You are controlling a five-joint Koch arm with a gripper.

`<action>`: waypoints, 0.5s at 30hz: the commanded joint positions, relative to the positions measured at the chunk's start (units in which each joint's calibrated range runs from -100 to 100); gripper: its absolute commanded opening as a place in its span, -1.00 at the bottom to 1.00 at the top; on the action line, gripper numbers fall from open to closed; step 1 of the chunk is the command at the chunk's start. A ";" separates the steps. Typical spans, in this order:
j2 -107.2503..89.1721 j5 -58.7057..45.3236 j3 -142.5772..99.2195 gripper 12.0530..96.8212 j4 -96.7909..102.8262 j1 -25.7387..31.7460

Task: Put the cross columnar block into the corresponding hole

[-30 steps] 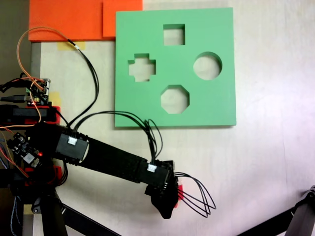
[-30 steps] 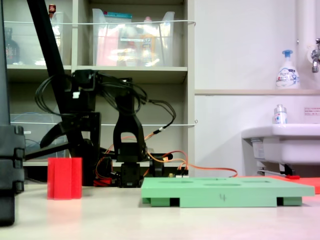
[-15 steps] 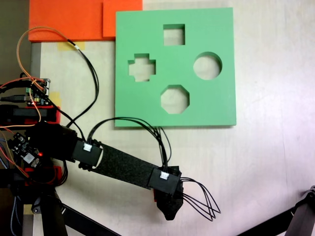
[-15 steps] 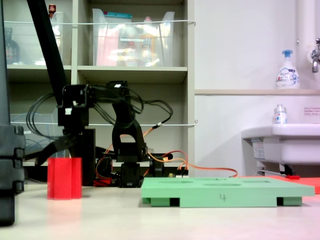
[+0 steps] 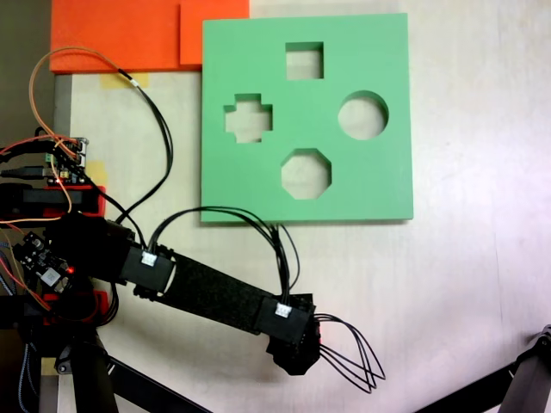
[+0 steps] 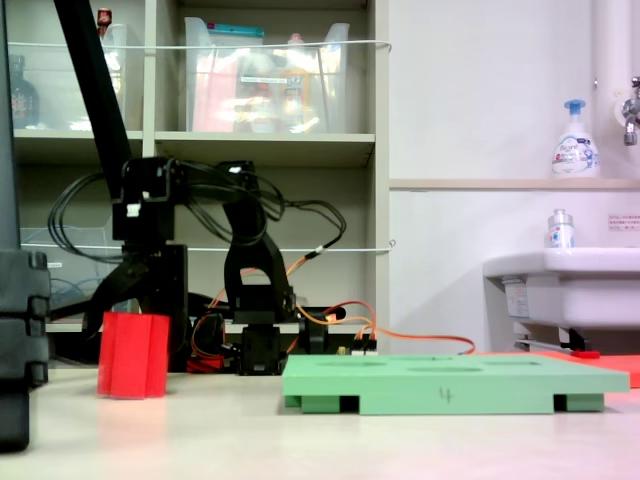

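**A:** What is at the left edge, and how is your end effector set?

**B:** In the low side-on fixed view my end effector (image 6: 132, 305) is down at the cross columnar block (image 6: 133, 354), one dark finger (image 6: 108, 292) splayed out to the left. I cannot tell whether the jaws are spread or closed. The block stands on the desk (image 6: 330, 440) on its end, long axis close to vertical, leaning slightly. From above, my arm (image 5: 207, 297) covers it.

**A:** And to the right?

**B:** A strip of bare desk lies between the block and the green board (image 6: 455, 385); they are well apart. The board lies flat. In the top-down fixed view the corresponding hole (image 5: 248, 118) is the leftmost cutout, unfilled, near the board's left edge. The desk to the right of the board (image 5: 306, 116) is open.
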 commanded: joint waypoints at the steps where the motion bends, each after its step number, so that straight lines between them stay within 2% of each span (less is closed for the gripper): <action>1: 0.60 -0.15 -0.88 -0.30 -3.15 -0.05; 15: -24.54 3.37 -1.18 -0.30 -4.01 1.47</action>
